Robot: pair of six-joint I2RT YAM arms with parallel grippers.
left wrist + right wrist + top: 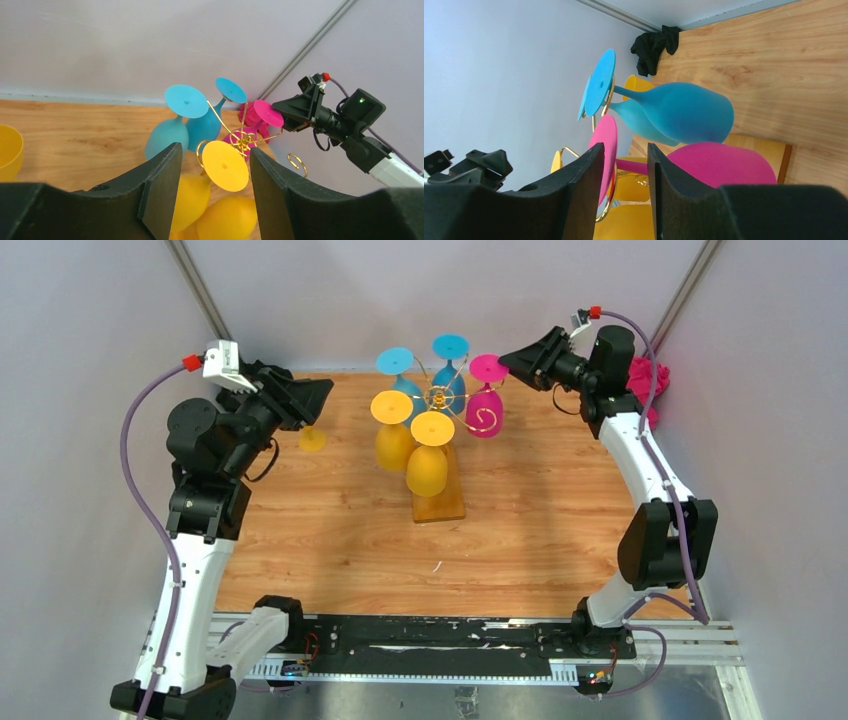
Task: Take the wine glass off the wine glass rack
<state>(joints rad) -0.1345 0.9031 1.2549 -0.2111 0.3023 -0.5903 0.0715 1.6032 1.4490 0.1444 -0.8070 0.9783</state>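
Observation:
The wine glass rack (440, 398) is a gold wire stand on an amber wooden base (441, 504) at mid-table. Two yellow glasses (427, 468), two blue glasses (449, 380) and one magenta glass (485, 410) hang upside down on it. My left gripper (322, 395) is open and empty left of the rack; in its wrist view a yellow foot disc (225, 165) shows beyond the fingers (165, 190). My right gripper (503, 362) is open by the magenta foot (488, 368); the magenta stem (631, 165) lies just past the fingertips (586, 185), untouched.
A loose yellow glass (312, 438) stands on the table under my left gripper, also at the left wrist view's left edge (7, 150). A magenta cloth (648, 380) lies at the far right by the wall. A dark crumpled thing (654, 44) sits in the far corner.

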